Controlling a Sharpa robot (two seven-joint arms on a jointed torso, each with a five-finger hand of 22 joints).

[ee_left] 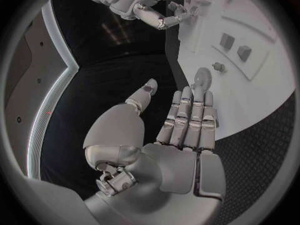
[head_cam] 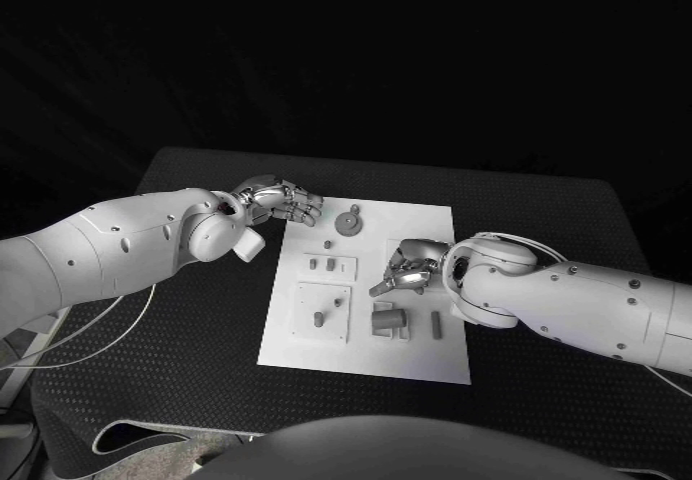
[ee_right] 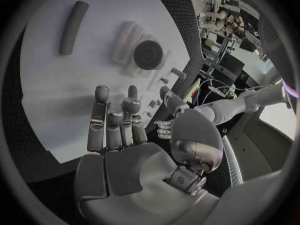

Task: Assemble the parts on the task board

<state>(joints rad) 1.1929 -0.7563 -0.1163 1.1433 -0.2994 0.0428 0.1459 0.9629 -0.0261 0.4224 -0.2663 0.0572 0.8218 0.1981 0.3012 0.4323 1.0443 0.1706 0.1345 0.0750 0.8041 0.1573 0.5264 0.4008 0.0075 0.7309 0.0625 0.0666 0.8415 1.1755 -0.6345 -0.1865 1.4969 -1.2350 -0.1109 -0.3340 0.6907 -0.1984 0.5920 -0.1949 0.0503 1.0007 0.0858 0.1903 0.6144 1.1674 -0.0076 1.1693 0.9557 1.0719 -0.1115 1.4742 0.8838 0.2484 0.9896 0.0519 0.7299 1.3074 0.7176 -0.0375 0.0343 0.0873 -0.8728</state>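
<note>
The white task board (head_cam: 364,345) lies mid-table. A round grey disc part (head_cam: 351,222) sits at its far end, two small blocks (head_cam: 320,264) lie nearer, and a square sub-plate (head_cam: 323,312) carries small pegs. A grey cylinder (head_cam: 387,320) and a rod (head_cam: 436,323) lie on the near right. My left hand (head_cam: 281,203) hovers at the board's far left corner, fingers straight and apart, holding nothing; its fingertips (ee_left: 192,97) are near the disc part (ee_left: 201,77). My right hand (head_cam: 408,268) hangs over the board's right middle, fingers (ee_right: 115,122) partly curled and empty, short of the rod (ee_right: 73,27) and the cylinder (ee_right: 128,37).
The black table (head_cam: 202,330) surrounds the board, with open mat on both sides and in front. A thin cable (head_cam: 101,320) trails under my left arm. The right hand (ee_left: 140,2) shows beyond the board (ee_left: 250,100) in the left wrist view.
</note>
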